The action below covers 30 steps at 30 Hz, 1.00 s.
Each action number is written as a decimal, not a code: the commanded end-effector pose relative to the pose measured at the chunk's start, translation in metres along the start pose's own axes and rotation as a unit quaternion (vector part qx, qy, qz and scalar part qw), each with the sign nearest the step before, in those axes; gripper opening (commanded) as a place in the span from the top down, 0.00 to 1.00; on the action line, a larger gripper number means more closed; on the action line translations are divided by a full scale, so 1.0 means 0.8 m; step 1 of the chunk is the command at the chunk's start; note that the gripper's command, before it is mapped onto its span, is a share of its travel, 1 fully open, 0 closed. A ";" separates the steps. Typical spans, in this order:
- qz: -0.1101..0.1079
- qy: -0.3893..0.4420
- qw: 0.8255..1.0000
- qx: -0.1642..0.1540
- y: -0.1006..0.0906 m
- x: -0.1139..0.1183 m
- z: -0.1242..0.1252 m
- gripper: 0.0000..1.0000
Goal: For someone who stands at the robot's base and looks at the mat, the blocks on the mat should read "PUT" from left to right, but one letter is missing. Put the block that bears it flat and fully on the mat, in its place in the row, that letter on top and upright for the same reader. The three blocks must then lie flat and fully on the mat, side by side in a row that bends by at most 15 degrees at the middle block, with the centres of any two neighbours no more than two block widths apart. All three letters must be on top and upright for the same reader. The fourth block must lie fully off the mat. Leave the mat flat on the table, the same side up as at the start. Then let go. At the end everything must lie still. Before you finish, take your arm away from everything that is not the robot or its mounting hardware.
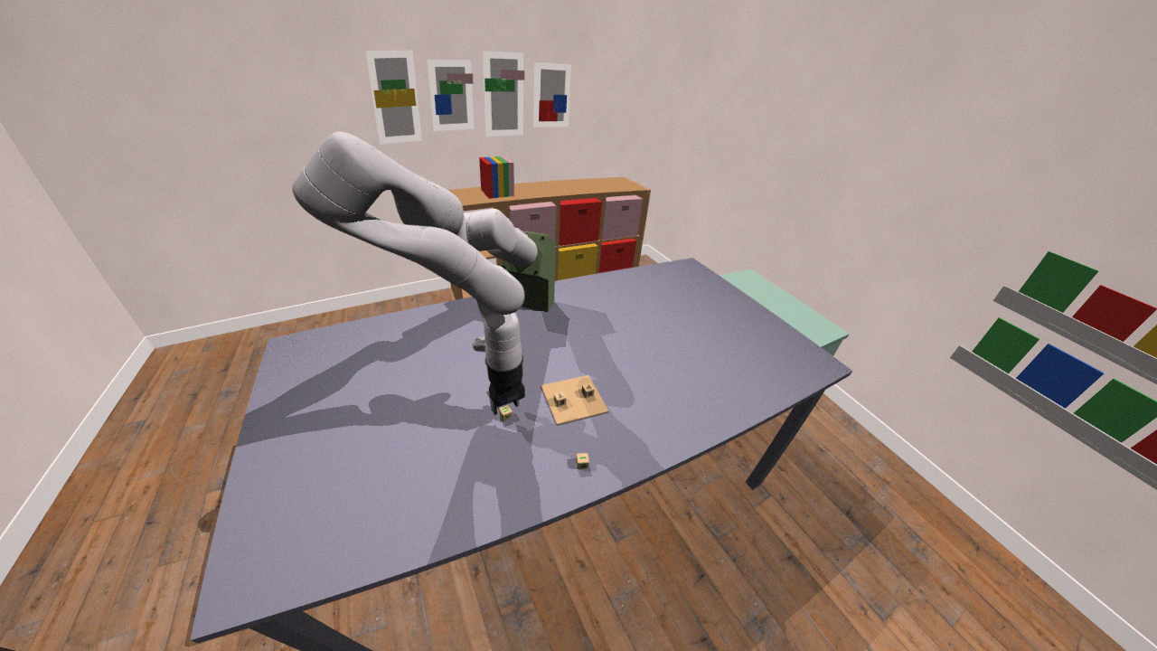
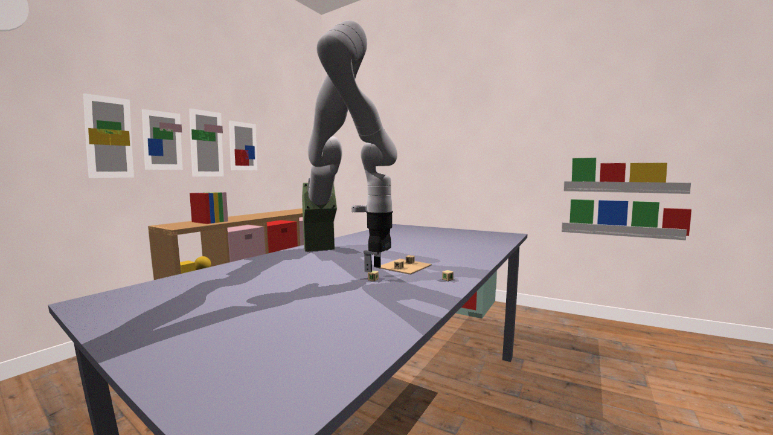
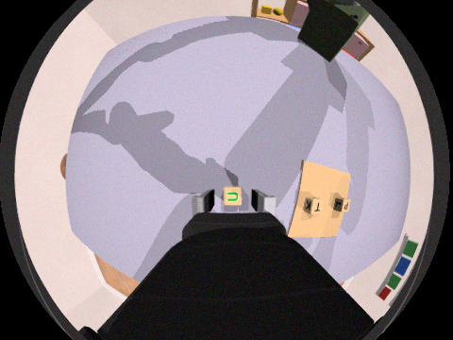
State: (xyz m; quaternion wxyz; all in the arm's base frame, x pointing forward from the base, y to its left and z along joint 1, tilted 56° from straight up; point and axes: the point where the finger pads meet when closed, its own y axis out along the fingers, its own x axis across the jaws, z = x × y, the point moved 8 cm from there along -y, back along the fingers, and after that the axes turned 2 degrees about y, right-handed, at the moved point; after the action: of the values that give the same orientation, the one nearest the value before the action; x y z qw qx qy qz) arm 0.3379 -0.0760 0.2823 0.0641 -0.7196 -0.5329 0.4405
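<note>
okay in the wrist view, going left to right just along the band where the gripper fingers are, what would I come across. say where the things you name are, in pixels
Left finger of the gripper (image 1: pixel 507 407) (image 2: pixel 372 261) (image 3: pixel 233 202) → block with a green U (image 1: pixel 505 413) (image 2: pixel 372 276) (image 3: pixel 232 195) → right finger → T block (image 1: pixel 559 399) (image 2: pixel 398 264) (image 3: pixel 313 206) → P block (image 1: pixel 587 391) (image 2: pixel 410 259) (image 3: pixel 345 205)

So the arm (image 1: pixel 440 242) (image 2: pixel 354 103) is a chunky, smooth thing, light grey to off-white in the top view and a darker grey in the exterior one. All rounded tubes and fat elbow joints, with thin seam lines ringing the sections. The last stretch goes matte black, and that's the gripper (image 1: pixel 506 402) (image 2: pixel 372 261) (image 3: pixel 232 197): black body, two stubby fingers, grey on the outside with black inner faces. One finger shows small dark dots in the exterior view, maybe screws, too small to tell. There's also a little grey piece poking out near the wrist. The mount (image 1: pixel 540 271) (image 2: pixel 319 227) (image 3: pixel 328 29) is a boxy, dark green block with a lighter green plate that has small dark dots on it.
</note>
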 end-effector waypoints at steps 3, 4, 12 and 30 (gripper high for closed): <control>0.000 0.000 1.000 -0.001 0.000 0.000 0.000 0.00; 0.000 0.000 1.000 -0.001 0.000 0.000 0.000 0.00; 0.000 0.000 1.000 -0.001 0.000 0.000 0.000 0.00; 0.000 0.000 1.000 -0.001 0.014 0.000 0.000 0.00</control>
State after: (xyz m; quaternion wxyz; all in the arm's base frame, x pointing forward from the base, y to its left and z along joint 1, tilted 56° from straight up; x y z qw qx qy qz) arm 0.3450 -0.0793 0.2805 0.0598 -0.7211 -0.5336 0.4378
